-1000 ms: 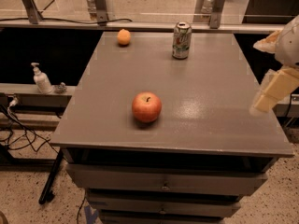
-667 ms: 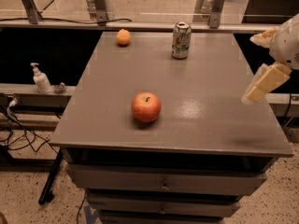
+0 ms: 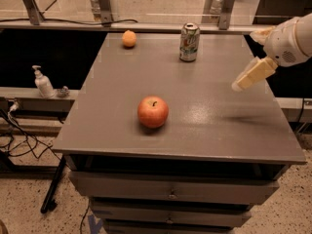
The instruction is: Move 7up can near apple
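The 7up can (image 3: 189,42) stands upright near the far edge of the grey table (image 3: 112,126), silver-white with green and red markings. The red apple (image 3: 153,111) sits nearer the front, left of the table's middle. My gripper (image 3: 253,74) hangs above the right part of the table, well to the right of the can and a little nearer than it, apart from both things. It holds nothing that I can see.
A small orange fruit (image 3: 128,38) lies at the far left of the table. A soap dispenser (image 3: 44,82) stands on a lower ledge to the left. Drawers (image 3: 170,194) are below the table top. Metal posts (image 3: 222,4) stand behind the can.
My gripper has moved left and slightly down, further over the table and closer to the can. The can, apple and orange have not moved.
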